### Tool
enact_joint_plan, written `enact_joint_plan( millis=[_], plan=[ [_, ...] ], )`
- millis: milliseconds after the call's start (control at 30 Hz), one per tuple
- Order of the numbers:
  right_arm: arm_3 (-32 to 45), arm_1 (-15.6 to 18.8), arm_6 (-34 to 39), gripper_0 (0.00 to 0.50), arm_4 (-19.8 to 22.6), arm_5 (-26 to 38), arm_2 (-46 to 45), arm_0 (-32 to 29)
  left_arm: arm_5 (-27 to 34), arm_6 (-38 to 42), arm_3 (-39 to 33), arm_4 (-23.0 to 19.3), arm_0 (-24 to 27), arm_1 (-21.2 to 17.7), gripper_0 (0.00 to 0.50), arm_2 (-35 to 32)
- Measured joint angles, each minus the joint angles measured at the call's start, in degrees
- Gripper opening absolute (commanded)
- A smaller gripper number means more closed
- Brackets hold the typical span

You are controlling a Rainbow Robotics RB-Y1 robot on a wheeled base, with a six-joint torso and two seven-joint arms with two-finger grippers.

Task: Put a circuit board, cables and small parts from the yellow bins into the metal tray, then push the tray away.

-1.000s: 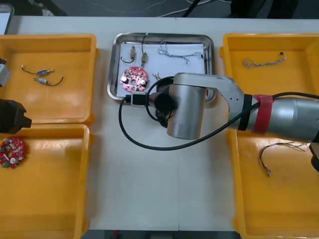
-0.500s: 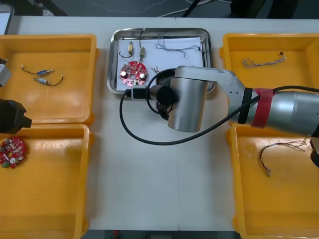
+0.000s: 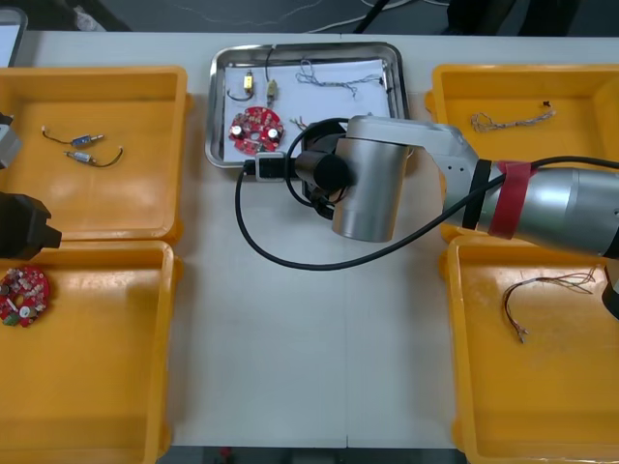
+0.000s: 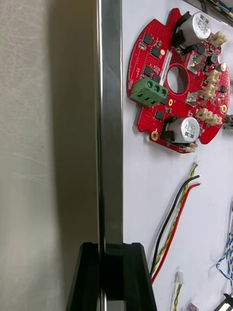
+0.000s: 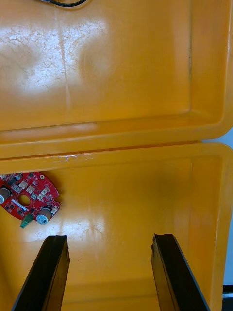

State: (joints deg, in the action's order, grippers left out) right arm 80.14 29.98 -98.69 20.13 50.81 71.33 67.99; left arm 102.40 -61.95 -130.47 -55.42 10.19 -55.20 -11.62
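Tray rim (image 4: 110, 121) against closed right end effector (image 4: 110, 245) — left end effector (image 5: 110, 237) over bin (image 5: 145, 184)

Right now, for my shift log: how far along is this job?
Done: the metal tray holds a circuit board, cables and small metal parts. In hand: the right gripper, fingers shut, presses the tray's near rim. Still to do: completing the push away. The left gripper waits open over a yellow bin.
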Motion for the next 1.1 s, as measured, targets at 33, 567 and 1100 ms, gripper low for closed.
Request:
enact_joint_plan(
  millis=[33,567,1100],
  plan=[
    [-0.15,0.0,0.0,0.0,-0.14,-0.31,0.0,0.05,0.0,0.0,0.0,0.0,0.0,0.0,0.5,0.0],
    [-2.08,0.0,0.0,0.276,-1.34,-3.7,0.0,0.34,0.0,0.0,0.0,0.0,0.0,0.0,0.5,0.0],
    [-1.89,-0.01,-0.04,0.5,-1.41,-2.59,0.0,0.55,0.0,0.0,0.0,0.0,0.0,0.0,0.5,0.0]
  ],
)
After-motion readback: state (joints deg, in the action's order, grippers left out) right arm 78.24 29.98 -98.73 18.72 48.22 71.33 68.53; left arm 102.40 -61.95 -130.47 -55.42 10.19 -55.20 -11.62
